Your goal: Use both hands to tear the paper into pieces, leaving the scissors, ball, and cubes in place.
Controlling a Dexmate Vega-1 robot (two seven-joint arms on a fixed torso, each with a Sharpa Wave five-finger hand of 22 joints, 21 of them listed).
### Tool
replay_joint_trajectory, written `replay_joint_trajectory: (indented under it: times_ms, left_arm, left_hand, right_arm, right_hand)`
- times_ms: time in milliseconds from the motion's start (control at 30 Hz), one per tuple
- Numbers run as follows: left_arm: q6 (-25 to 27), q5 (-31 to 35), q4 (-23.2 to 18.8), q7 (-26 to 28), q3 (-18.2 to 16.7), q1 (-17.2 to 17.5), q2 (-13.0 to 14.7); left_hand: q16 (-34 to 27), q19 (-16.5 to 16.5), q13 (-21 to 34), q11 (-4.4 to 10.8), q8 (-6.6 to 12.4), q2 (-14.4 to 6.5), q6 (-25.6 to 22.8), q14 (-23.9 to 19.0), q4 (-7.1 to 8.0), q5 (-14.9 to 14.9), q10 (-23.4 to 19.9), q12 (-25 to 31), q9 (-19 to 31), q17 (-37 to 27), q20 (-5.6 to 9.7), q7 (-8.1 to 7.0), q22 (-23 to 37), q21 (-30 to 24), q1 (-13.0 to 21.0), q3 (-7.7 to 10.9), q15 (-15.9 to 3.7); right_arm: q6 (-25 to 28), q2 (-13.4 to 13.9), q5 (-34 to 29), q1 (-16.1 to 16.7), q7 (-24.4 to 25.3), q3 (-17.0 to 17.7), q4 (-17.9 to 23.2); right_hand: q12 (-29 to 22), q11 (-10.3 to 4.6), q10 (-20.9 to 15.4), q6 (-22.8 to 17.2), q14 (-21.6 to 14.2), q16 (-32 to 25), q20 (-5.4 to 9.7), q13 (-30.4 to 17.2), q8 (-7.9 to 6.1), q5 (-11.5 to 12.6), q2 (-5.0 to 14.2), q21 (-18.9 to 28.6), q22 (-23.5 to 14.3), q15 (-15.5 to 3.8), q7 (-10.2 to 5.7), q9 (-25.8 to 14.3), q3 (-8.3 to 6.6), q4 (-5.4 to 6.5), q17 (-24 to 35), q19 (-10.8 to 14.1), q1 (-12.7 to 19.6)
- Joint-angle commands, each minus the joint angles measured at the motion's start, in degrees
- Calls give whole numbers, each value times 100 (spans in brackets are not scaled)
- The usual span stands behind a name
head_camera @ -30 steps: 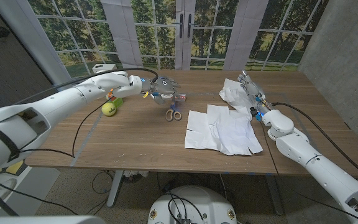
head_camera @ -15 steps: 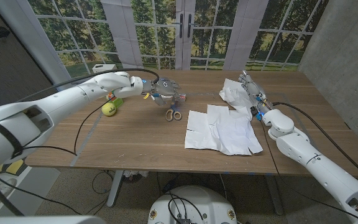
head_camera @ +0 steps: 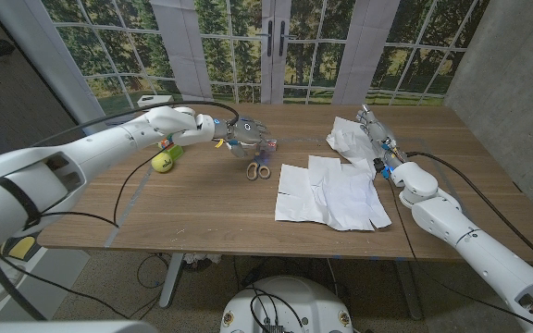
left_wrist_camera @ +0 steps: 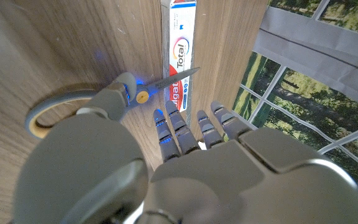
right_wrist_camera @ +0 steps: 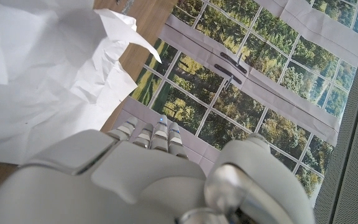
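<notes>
The wooden table (head_camera: 202, 203) is the biggest thing here. On its right half lies the paper (head_camera: 331, 194), white and crumpled, already in a few big pieces that lie touching each other. One more crumpled piece (head_camera: 348, 139) sits farther back, near the right hand (head_camera: 378, 139). In the right wrist view the paper (right_wrist_camera: 36, 74) spreads out just past that hand's fingers (right_wrist_camera: 151, 134).

The right hand stands at the far right side of the table, just beside the paper. Its fingers look straight and close together. I cannot tell if it is touching or pinching the paper.

The left hand (head_camera: 241, 134) reaches out over the far middle of the table, well away from the paper. It is just above the scissors (head_camera: 258, 168). In the left wrist view its fingers (left_wrist_camera: 185, 130) are straight and side by side, with nothing in them. The scissors (left_wrist_camera: 92, 106) with grey handles lie on the wood just past them, next to a toothpaste box (left_wrist_camera: 178, 50).

A yellow-green ball (head_camera: 162, 162) sits on the left part of the table, close under the left arm. Small colored cubes (head_camera: 168, 141) sit just behind it, partly hidden.
</notes>
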State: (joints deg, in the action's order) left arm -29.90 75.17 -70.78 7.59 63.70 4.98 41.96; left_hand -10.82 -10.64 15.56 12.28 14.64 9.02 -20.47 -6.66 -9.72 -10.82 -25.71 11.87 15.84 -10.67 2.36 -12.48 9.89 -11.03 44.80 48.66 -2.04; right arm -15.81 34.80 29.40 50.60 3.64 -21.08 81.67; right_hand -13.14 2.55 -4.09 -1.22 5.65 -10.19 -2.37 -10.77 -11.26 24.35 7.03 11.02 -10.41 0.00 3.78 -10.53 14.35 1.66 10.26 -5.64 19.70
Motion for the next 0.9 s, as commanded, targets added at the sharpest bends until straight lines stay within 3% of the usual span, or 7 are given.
replay_joint_trajectory:
  times_ms: [33,900]
  left_arm:
    - [57,122,237,207,268,-131,-99]
    - [93,57,598,188,606,-336,-307]
  left_hand:
    - [-23,-31,8,6,35,-6,-63,-38,-20,-20,0,29,23,-5,505,-13,18,-22,61,52,-972]
    - [-51,-58,14,5,129,-9,-283,-145,-2,-14,-235,124,22,-1,517,-9,22,-30,49,108,-992]
  right_arm:
    - [47,-7,-4,-23,25,-3,-34]
    - [147,61,-53,41,131,11,107]
  right_hand:
    - [-2,-6,-38,-11,40,-32,-1,-17,6,-13,32,26,-4,11,29,-11,-3,7,9,-73,32]
    - [3,11,-29,-13,52,-31,-5,-18,7,-25,36,27,-4,-19,29,-11,-12,4,9,-81,34]
